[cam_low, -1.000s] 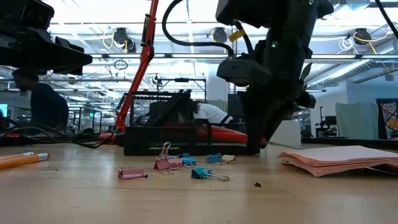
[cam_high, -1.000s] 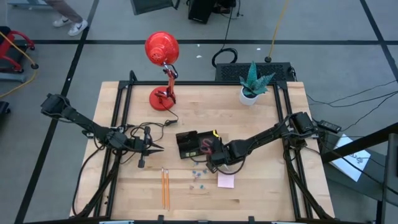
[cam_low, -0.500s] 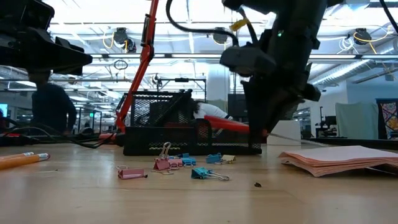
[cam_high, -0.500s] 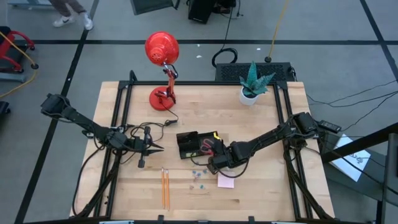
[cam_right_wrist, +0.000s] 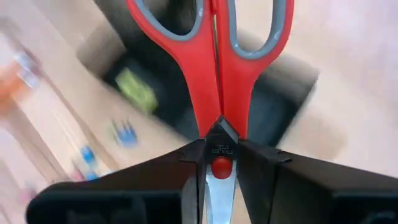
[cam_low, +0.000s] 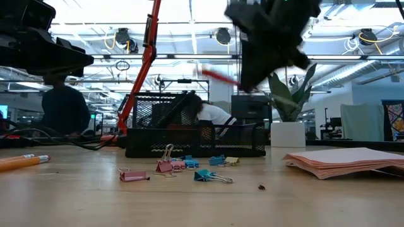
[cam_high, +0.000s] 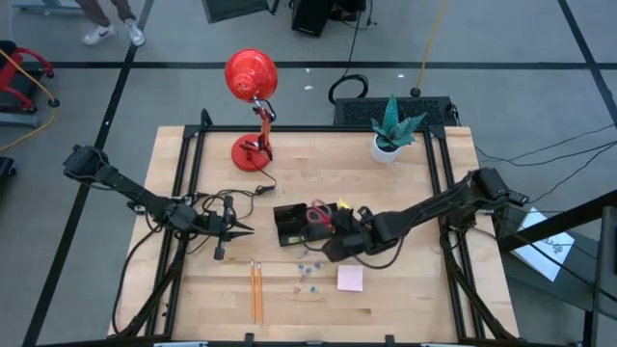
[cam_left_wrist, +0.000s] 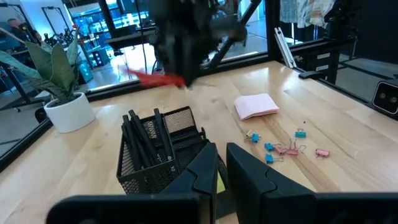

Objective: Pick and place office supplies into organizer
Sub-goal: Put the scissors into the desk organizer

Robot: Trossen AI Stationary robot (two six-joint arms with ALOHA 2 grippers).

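Red-handled scissors held above the black mesh organizer by the right gripper

The red-handled, steel-bladed scissors (cam_right_wrist: 214, 81) are clamped near their pivot between the right gripper's (cam_right_wrist: 213, 163) two dark fingers, handles pointing forward and blades shut, presumably so they can be lowered into the small black wire-mesh organizer (cam_high: 292, 224) seen directly below. In the organizer, black pens (cam_left_wrist: 144, 138) are leaned in one compartment, and a small yellow piece (cam_right_wrist: 137, 89) is seen at the bottom of another. The left gripper (cam_high: 243, 229), fingers nearly together and holding nothing, is parked just left of the organizer, apparently waiting. Outside the organizer, the tiny blue and pink binder clips (cam_low: 189, 168), the pink sticky-note pad (cam_high: 350, 279) and the two orange pencils (cam_high: 256, 291) are left lying on the light wooden table (cam_high: 405, 299).
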